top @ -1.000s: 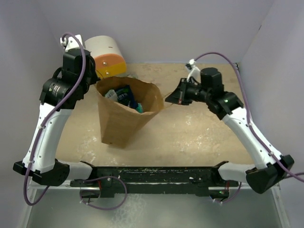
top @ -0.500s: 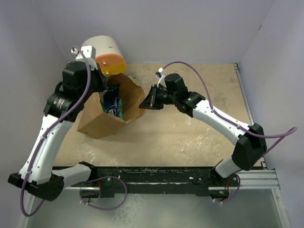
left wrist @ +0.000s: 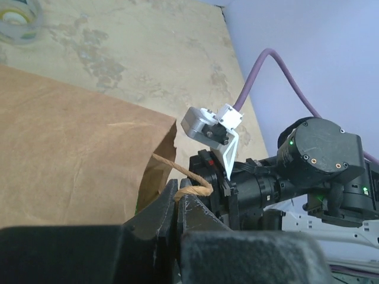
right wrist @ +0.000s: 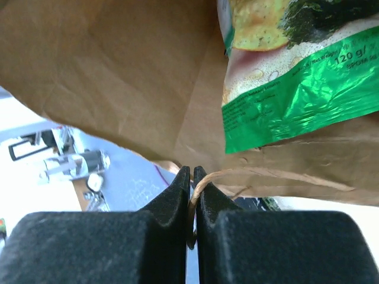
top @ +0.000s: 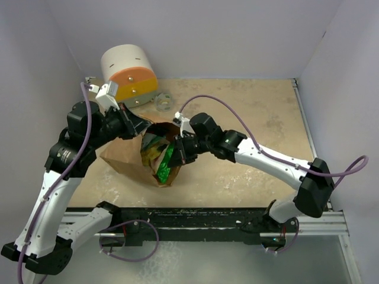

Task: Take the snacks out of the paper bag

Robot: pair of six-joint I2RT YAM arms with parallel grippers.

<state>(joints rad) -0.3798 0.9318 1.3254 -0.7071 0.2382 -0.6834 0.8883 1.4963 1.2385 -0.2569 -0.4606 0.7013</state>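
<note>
Two white-and-black robot arms are holding a brown kraft paper bag [top: 124, 160] open between them over a mottled beige table [top: 254, 118]. The bag is held up at a tilt left of centre, its mouth open toward the overhead camera.

The left gripper [left wrist: 176, 198] is pinching one twisted paper loop handle [left wrist: 190, 184] at the bag's far rim, its jaws pressed together on the cord. The right gripper [right wrist: 192, 177] is clamping the other loop handle [right wrist: 225, 173] at the opposite rim, jaws likewise closed on it.

A green shiny snack packet [right wrist: 296, 89] is resting inside against the bag's inner wall, just above the right fingers, and is showing at the mouth from overhead. Other packets [top: 151, 151] in yellowish and reddish tones are crowding behind it, too crumpled to tell apart.

The right arm's black wrist is sitting at the opening's right edge, showing on the right in the left wrist camera's view past the handle.

A white, orange and yellow cylinder [top: 127, 74] is lying at the far-left corner behind the bag, close to the left arm. A small clear ring-shaped roll [top: 161, 100] is lying just beside the cylinder, apart from the bag.
</note>
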